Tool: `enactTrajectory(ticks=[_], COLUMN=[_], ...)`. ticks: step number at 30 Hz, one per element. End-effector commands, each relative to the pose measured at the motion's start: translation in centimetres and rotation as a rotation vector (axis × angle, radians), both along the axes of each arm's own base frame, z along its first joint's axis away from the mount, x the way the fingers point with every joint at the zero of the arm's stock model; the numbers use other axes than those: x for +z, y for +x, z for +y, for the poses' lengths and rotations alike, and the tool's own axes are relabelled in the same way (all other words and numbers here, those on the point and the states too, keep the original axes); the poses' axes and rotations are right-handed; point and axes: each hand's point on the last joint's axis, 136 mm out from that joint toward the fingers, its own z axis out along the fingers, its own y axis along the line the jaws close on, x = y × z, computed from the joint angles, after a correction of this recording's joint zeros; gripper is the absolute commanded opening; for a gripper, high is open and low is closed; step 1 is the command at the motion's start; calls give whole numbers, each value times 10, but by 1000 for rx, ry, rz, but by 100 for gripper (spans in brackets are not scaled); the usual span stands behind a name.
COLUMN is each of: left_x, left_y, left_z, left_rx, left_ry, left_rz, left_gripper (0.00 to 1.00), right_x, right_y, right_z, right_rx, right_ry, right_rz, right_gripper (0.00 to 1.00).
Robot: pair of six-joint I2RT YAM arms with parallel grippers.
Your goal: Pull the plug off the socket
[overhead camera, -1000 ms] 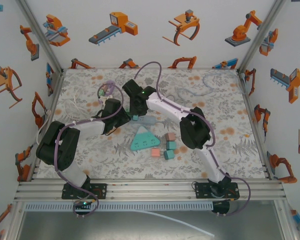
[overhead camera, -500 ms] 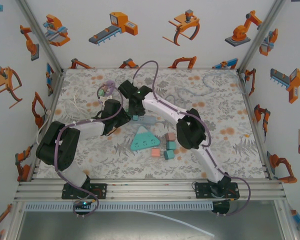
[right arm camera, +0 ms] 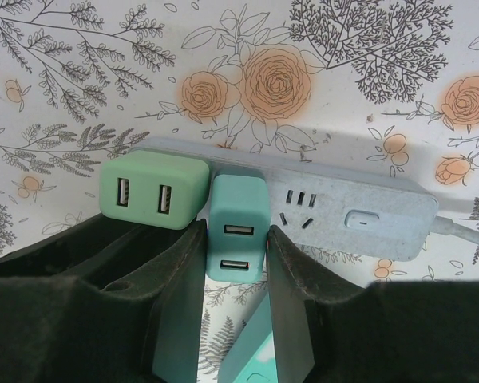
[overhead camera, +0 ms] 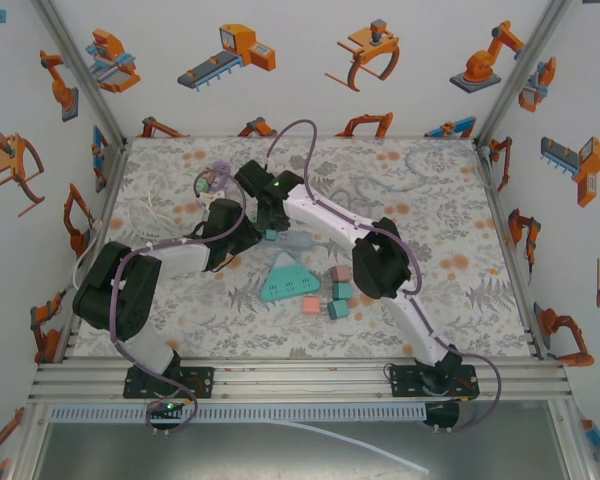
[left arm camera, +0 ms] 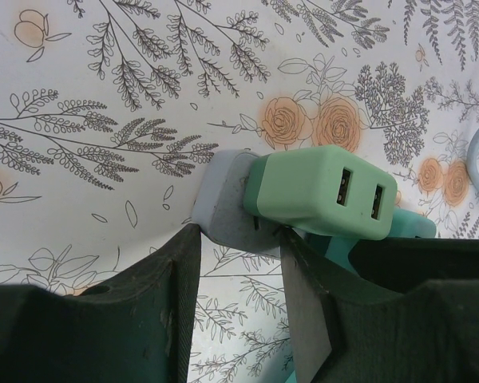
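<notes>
Teal plug (right arm camera: 235, 209) sits clamped in your right end effector (right arm camera: 235, 239); your left end effector (left arm camera: 239, 233) pinches the grey power strip (left arm camera: 222, 191).

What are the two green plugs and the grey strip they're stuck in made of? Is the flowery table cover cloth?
The light green plug and the darker green plug: probably hard plastic, smooth and matte, with rounded moulded edges. The power strip: plastic too by its look, grey with fine speckles. The table cover: a flat printed sheet without wrinkles; cloth or vinyl, hard to tell.
</notes>
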Motion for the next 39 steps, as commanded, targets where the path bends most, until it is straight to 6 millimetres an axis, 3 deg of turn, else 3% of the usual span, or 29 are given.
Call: enactTrajectory(ticks=[1,4,5,6,7,13,20,27,29,33,39], left_x=[-108,-109,-109,-108,-108,-107,-103,-105,-105,-112,-123], left_y=[-63,-63,-62,-62,-60,-60,-59,-58,-58,-59,-64], left_z=[65,62,60,58,57,54,55,54,54,52,54], left_rx=[42,31,22,14,10,1,4,1,-1,-24,-23], left_ry=[349,339,332,323,315,307,312,311,309,318,346], left_rz=[318,315,311,306,301,300,292,293,293,302,320], left_gripper=[43,43,43,43,43,43,43,43,43,43,43], right_x=[71,73,70,63,54,1,-28,-42,-43,-29,22], right_y=[2,0,1,1,0,1,1,-1,0,4,3], right_z=[-4,-1,-1,0,2,-4,-2,-2,-2,-4,7], right_rx=[-27,21,25,39,48,27,5,-37,-35,-27,48], right_ry=[82,89,91,99,108,78,68,75,63,46,3], right_rz=[-94,-110,-112,-102,-81,11,50,79,72,42,-49], right_gripper=[0,0,4,26,38,57,50,33,24,2,0])
